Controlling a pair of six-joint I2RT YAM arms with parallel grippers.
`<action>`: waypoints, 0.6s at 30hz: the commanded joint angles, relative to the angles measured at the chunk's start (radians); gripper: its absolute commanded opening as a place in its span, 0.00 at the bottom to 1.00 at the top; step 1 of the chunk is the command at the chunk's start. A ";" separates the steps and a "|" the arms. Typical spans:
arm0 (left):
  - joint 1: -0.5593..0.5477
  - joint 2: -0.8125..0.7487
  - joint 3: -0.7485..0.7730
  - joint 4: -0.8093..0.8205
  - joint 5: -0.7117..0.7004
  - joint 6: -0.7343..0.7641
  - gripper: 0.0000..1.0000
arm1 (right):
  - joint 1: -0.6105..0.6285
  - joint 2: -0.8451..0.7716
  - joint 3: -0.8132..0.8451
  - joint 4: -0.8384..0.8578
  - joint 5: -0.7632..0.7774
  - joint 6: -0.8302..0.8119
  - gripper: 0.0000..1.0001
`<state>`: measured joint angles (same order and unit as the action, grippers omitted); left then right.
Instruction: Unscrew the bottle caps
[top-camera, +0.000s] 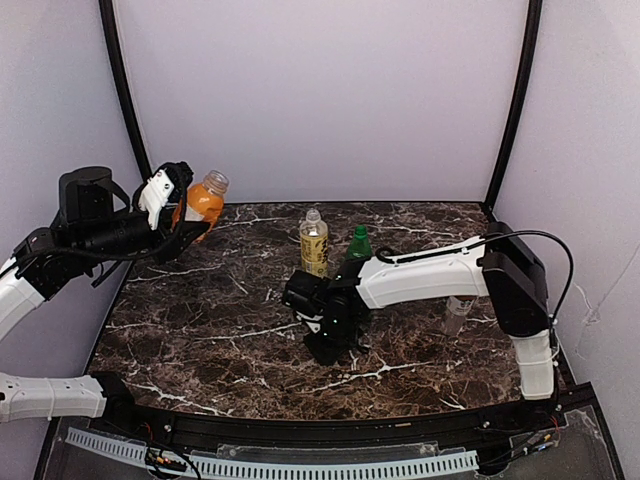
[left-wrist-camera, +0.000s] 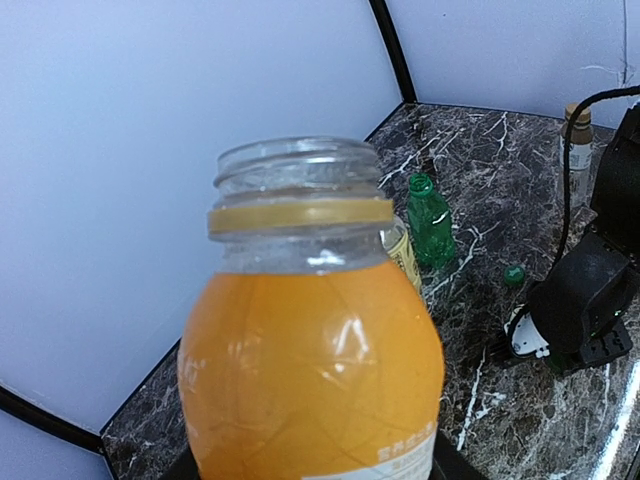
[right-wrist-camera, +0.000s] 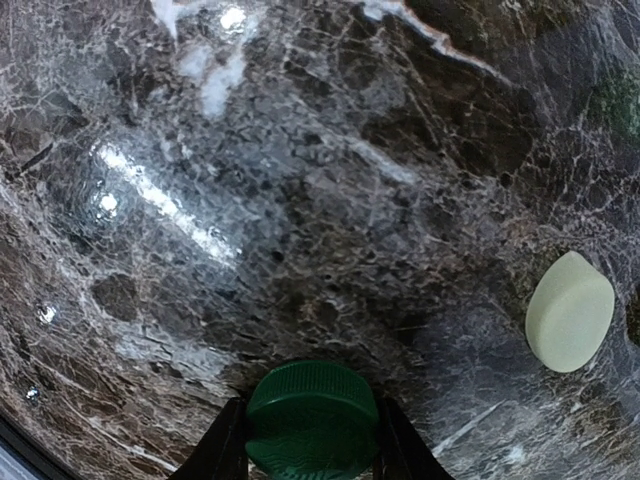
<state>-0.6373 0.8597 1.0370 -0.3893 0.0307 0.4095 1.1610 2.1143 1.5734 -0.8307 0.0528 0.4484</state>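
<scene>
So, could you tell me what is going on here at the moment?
The left gripper holds the squat orange plastic bottle raised at the far left of the dark marble table, its neck already open. The right gripper grips a round green plastic cap low over the table; a pale round cap lies nearby. The all-green bottle stands uncapped.
</scene>
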 joint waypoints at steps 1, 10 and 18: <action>0.005 -0.009 0.001 0.021 0.030 -0.007 0.10 | -0.004 0.022 0.029 0.004 0.006 -0.009 0.50; 0.005 -0.004 0.037 -0.005 0.141 -0.021 0.10 | -0.005 -0.177 0.188 -0.020 -0.015 -0.251 0.98; 0.005 0.013 0.094 -0.064 0.421 -0.047 0.10 | -0.047 -0.607 -0.154 0.866 -0.438 -0.483 0.99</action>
<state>-0.6369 0.8677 1.0851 -0.4152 0.2615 0.3939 1.1454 1.6833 1.6077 -0.5552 -0.1081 0.0776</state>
